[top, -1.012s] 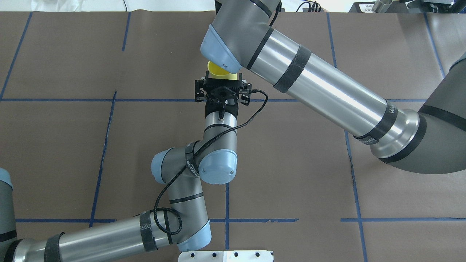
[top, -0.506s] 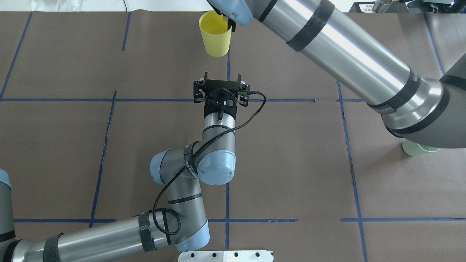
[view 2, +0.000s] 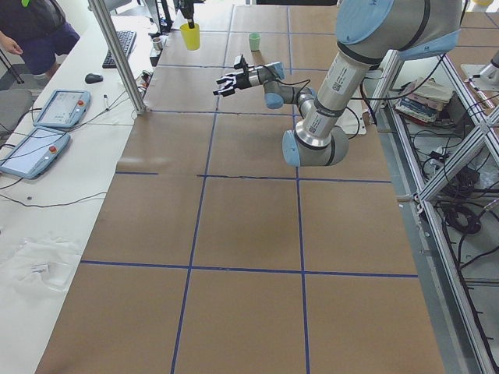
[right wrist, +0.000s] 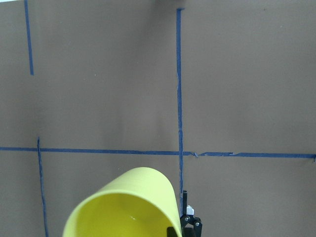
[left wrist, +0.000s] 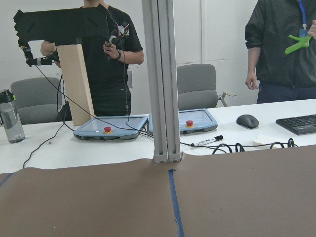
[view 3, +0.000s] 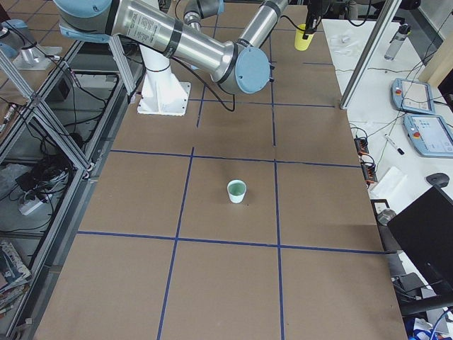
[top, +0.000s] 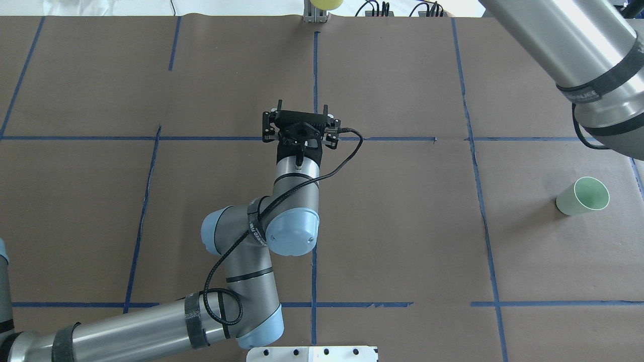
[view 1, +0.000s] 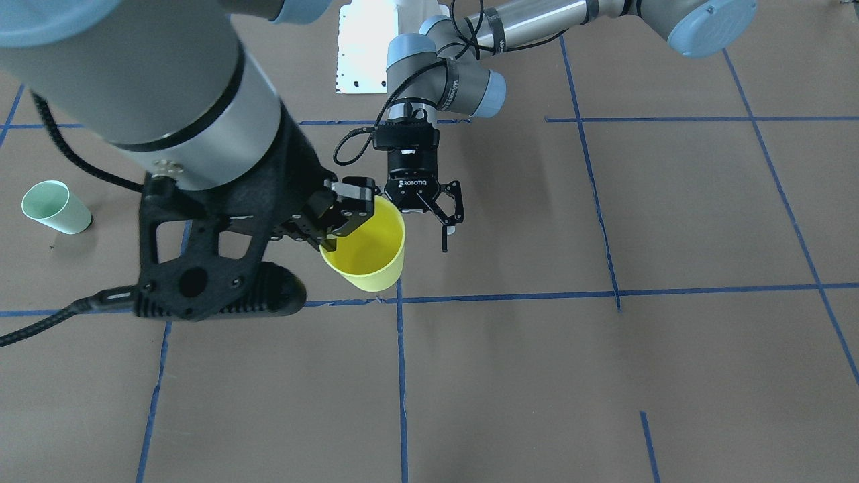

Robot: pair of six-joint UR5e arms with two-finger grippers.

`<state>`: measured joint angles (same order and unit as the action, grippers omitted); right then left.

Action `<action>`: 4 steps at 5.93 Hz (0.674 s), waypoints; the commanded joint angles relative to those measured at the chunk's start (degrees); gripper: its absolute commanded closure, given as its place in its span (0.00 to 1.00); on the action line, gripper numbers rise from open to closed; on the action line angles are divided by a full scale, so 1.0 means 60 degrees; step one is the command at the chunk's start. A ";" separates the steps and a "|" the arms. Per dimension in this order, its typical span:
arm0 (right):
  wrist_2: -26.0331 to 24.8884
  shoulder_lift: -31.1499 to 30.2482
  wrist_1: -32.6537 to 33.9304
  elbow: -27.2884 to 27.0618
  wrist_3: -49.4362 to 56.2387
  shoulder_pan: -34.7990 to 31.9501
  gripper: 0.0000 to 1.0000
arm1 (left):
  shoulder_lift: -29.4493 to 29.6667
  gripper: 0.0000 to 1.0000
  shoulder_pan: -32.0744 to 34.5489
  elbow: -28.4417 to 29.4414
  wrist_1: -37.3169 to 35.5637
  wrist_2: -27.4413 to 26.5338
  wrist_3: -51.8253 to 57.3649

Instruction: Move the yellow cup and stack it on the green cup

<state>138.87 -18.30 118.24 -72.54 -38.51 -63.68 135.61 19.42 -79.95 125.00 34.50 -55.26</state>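
Observation:
My right gripper [view 1: 333,235] is shut on the rim of the yellow cup [view 1: 366,251] and holds it high above the table, mouth up. The cup also shows at the top edge of the overhead view [top: 327,3] and in the right wrist view [right wrist: 126,207]. My left gripper [top: 300,108] is open and empty, level over the table's middle, behind and below the cup. The green cup [top: 582,196] stands upright on the table at the robot's right, far from both grippers; it also shows in the front view [view 1: 55,206].
Brown paper with blue tape lines covers the table [top: 402,226]. An aluminium post [left wrist: 162,98] stands at the far edge. Operators, tablets and a keyboard are on the white bench beyond it. The white robot base plate [top: 312,353] is at the near edge.
The right arm has lifted the yellow cup out of the left gripper's fingers, up and toward the far edge. The green cup has come into view. The left gripper stays open, nearly still.

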 commanded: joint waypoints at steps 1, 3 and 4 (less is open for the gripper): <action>-0.0030 -0.1641 0.0025 -0.1463 0.0877 -0.0460 1.00 | -0.0218 0.00 0.0567 -0.0766 -0.0032 0.0964 0.1107; -0.0263 -0.4247 0.0054 -0.3983 0.2148 -0.0767 1.00 | -0.0670 0.01 0.1839 -0.0898 -0.0105 0.3275 0.1109; -0.0497 -0.5100 0.0069 -0.4821 0.2605 -0.0929 1.00 | -0.1384 0.01 0.2542 -0.1436 -0.0134 0.4984 0.1124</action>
<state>137.13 -43.13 118.56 -95.83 -26.07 -68.25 130.67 30.79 -86.23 124.37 55.55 -48.63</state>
